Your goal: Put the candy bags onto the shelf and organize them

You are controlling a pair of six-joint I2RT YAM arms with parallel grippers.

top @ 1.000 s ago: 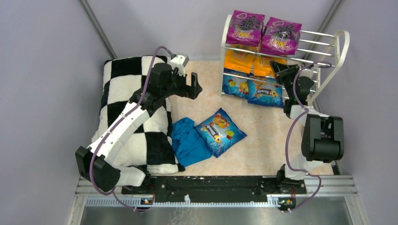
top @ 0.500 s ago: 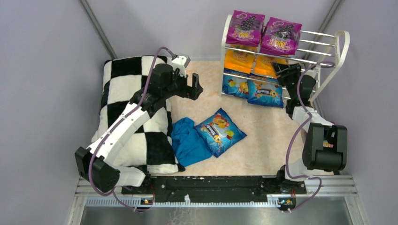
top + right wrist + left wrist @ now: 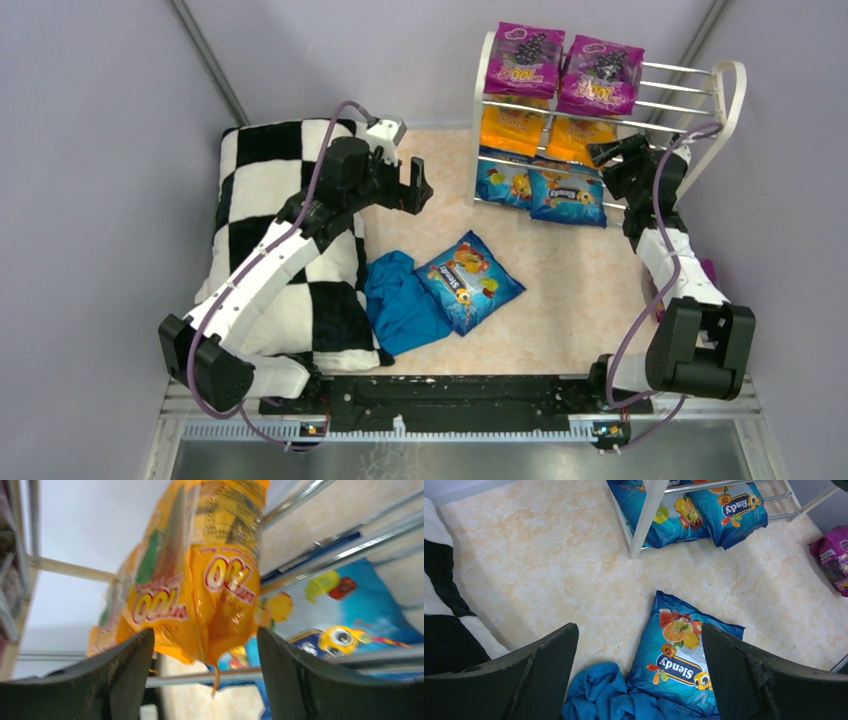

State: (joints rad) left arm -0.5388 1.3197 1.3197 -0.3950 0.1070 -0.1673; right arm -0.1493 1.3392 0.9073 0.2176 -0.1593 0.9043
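The white shelf (image 3: 690, 105) stands at the back right with two purple candy bags (image 3: 523, 60) on top, two orange bags (image 3: 512, 128) on the middle tier and two blue bags (image 3: 566, 197) at the bottom. My right gripper (image 3: 603, 152) is at the middle tier's right end, open; the right wrist view shows an orange bag (image 3: 200, 595) hanging between the jaws, apart from both. A loose blue bag (image 3: 468, 280) lies mid-table, below my open left gripper (image 3: 639, 640). A purple bag (image 3: 835, 555) lies at the table's right edge.
A black-and-white checkered pillow (image 3: 270, 230) fills the left side under the left arm. A teal-blue cloth (image 3: 400, 300) lies bunched against the loose blue bag's left edge. Grey walls close in on both sides, near the shelf's right frame.
My right gripper has opened off the orange bag, which stays on the middle tier, and has drawn back to the right. The left arm has not moved.
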